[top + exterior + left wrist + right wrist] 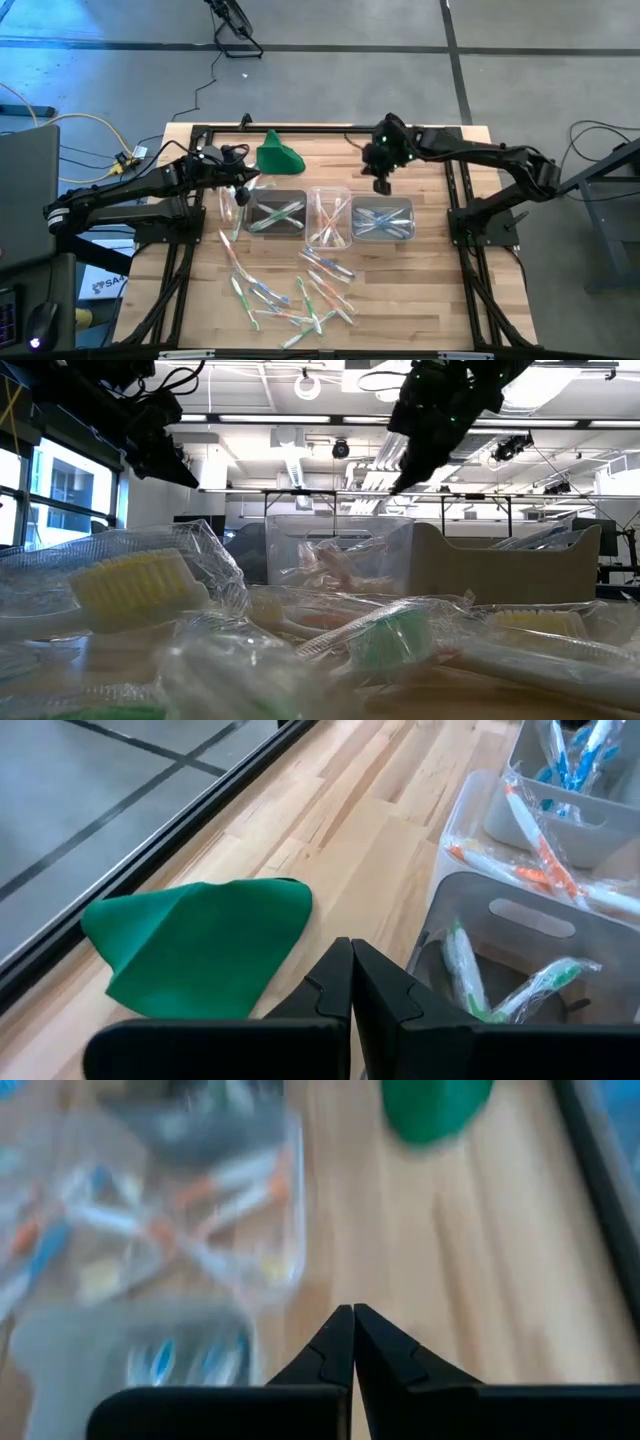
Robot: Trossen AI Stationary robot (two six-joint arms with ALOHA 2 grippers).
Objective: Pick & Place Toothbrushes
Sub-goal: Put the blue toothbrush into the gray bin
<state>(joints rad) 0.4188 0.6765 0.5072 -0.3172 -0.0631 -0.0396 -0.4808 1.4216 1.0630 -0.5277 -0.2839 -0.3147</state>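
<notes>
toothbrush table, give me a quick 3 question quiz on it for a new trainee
1. True or false: the left gripper holds a toothbrush.
2. Which colour of toothbrush lies in the tub nearest the green cloth? A) green B) blue C) orange
3. Fill in: the loose toothbrushes lie on the table on the side of the tubs away from the ____.

Key
1. False. Its fingers are shut with nothing between them, as are those of the right gripper.
2. A. Orange ones are in the middle tub, blue ones in the far tub.
3. green cloth.
</notes>
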